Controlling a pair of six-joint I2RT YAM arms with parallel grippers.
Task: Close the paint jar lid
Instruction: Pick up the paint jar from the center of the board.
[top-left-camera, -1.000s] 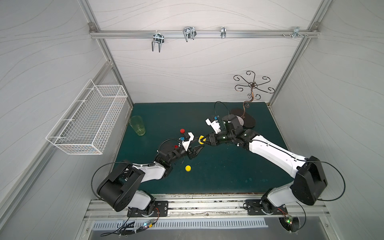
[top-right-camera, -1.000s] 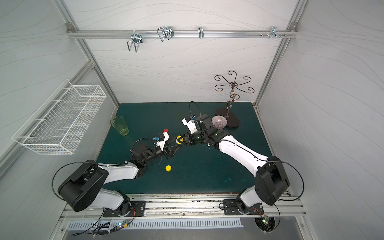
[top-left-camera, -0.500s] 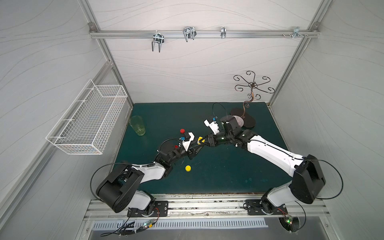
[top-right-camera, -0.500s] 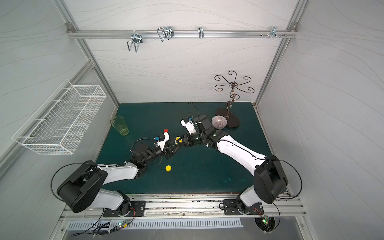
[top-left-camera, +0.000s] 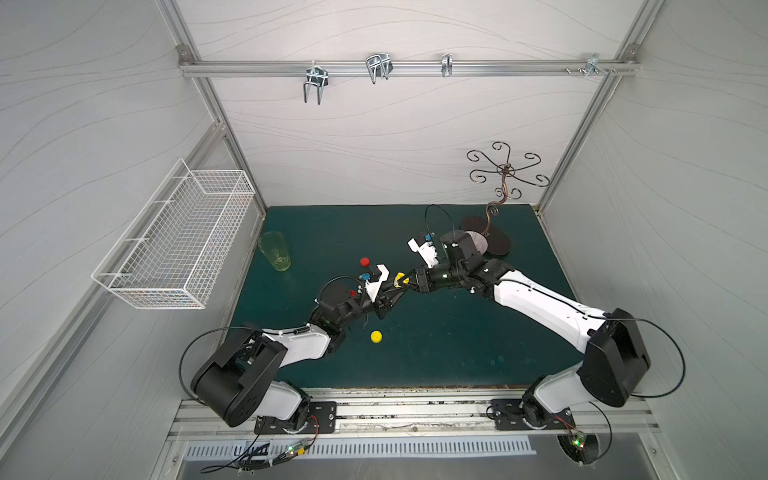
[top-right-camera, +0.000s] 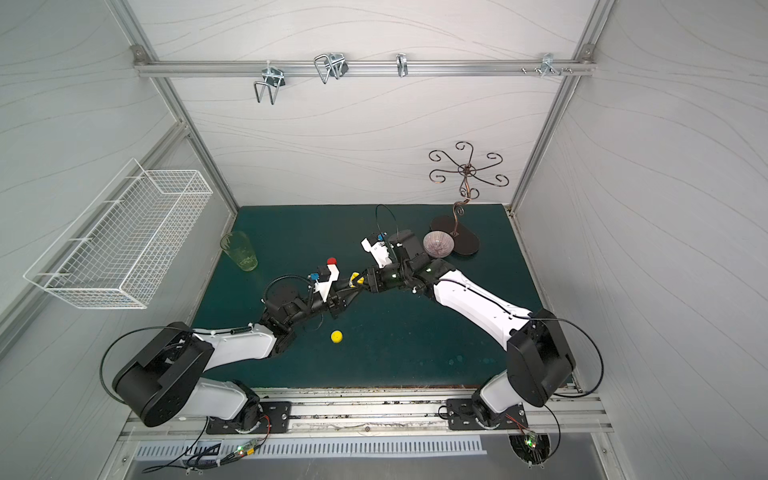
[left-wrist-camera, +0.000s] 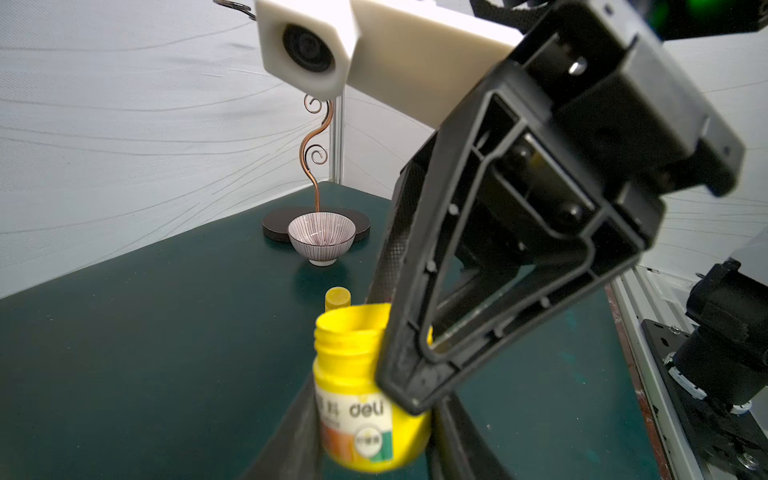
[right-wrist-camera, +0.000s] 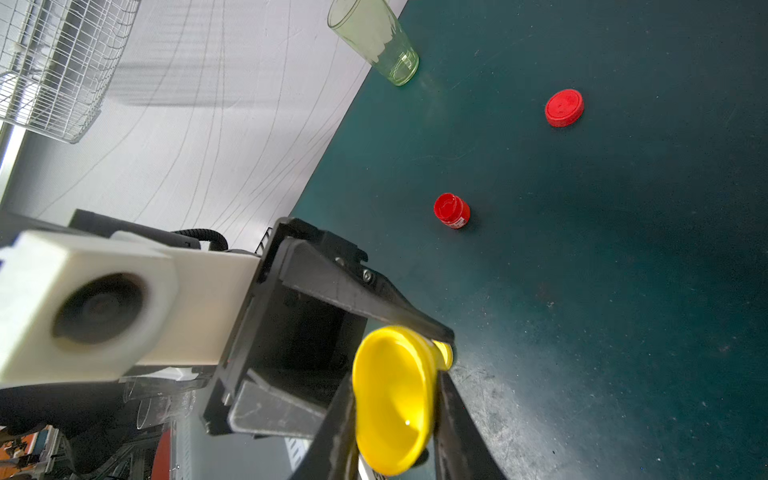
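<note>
Left gripper (left-wrist-camera: 370, 432) jaws closely flank the open yellow paint jar (left-wrist-camera: 357, 365). Right gripper (right-wrist-camera: 395, 419) jaws pinch the jar, near its mouth.

Left edge of table (top-left-camera: 457, 340): green glass (top-left-camera: 275, 251), upright. Far right corner: striped bowl (top-right-camera: 438, 244) just beside copper stand (top-right-camera: 467, 246) base. Left wall: white wire basket (top-left-camera: 178, 237), hung.

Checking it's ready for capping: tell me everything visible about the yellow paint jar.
The yellow paint jar is glossy plastic, lidless, its threaded neck open and mouth up, with a white label reading "deli". The right pincer clamps it, one finger across its side; the left pincer closely flanks its lower body.
</note>
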